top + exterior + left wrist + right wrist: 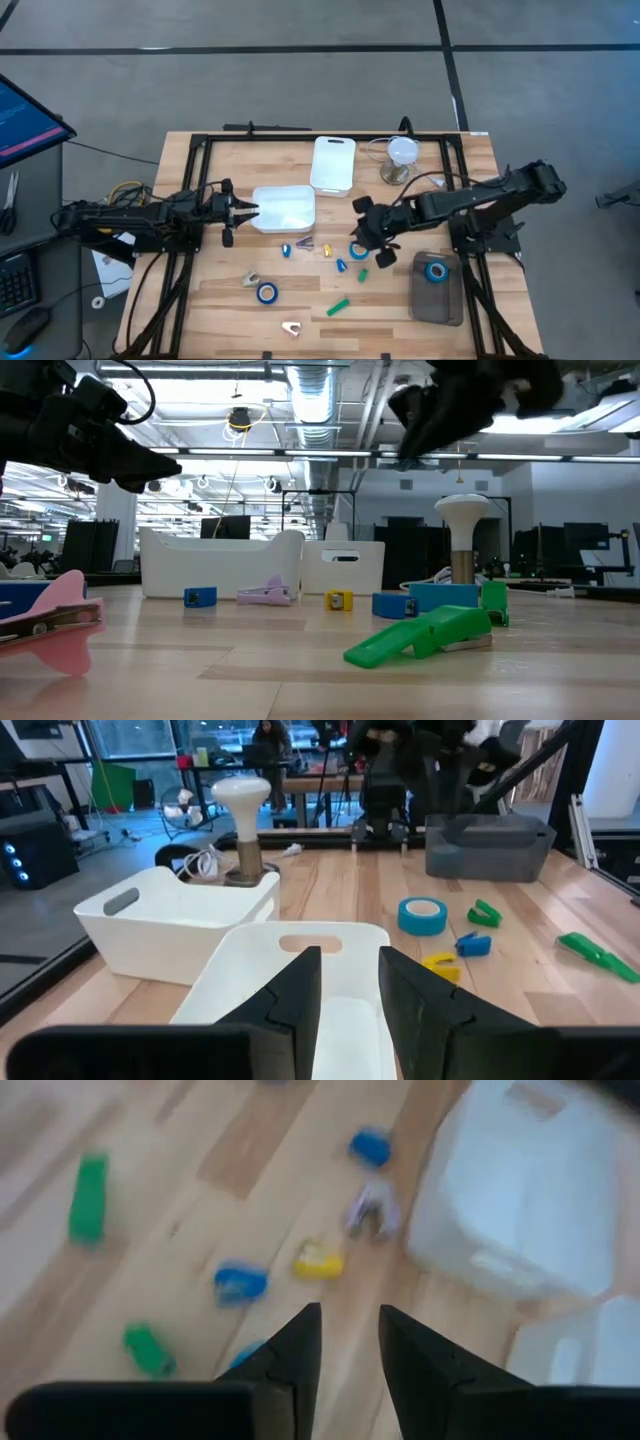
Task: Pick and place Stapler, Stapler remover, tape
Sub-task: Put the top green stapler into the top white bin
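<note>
A green stapler (339, 307) lies on the wooden table's near middle, also low in the low view as a green stapler (420, 635). One blue tape roll (358, 250) lies flat just under my right gripper (364, 236), which hangs above the table, tilted down, open and empty (350, 1312). A second tape roll (266, 292) lies near the front; a third (436, 271) sits in the grey bin (438, 300). Stapler removers: a purple one (303, 241) and pale ones (291, 327), (250, 281). My left gripper (240, 210) waits level at the white tub (283, 208), open (350, 955).
A second white tub (333, 163) and a white-domed stand (400, 160) are at the back. Small blue (287, 250), yellow (327, 249), blue (342, 266) and green (362, 273) pieces lie scattered mid-table. Black frame rails run along the table's sides.
</note>
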Tool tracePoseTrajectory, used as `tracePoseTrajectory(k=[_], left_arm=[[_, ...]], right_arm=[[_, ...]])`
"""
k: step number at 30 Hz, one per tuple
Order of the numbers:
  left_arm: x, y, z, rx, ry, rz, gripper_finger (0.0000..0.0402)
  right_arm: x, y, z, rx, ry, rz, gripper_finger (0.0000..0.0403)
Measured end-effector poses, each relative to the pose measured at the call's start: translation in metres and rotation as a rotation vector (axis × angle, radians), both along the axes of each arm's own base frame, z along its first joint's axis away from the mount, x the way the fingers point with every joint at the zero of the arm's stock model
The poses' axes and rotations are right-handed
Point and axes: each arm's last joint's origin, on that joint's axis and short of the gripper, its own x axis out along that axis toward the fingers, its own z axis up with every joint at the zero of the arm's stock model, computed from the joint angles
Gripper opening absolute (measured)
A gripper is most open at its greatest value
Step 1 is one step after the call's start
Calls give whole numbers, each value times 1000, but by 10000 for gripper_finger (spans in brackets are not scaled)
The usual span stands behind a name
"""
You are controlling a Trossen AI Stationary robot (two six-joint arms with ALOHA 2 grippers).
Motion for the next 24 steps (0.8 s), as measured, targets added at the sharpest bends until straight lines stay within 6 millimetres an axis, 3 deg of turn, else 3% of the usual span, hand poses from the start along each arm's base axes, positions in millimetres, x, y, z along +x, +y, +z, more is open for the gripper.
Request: tracePoseTrajectory(k=[9, 15, 24], left_arm=[[2, 0, -4, -10, 38, 1, 95], [3, 0, -6, -33, 56, 4, 95], [4, 0, -8, -34, 75, 4, 95]], right_arm=[[11, 18, -21, -103, 257, 58, 77], [12, 20, -35, -53, 335, -147, 77], [12, 20, -35, 91, 336, -375, 77]])
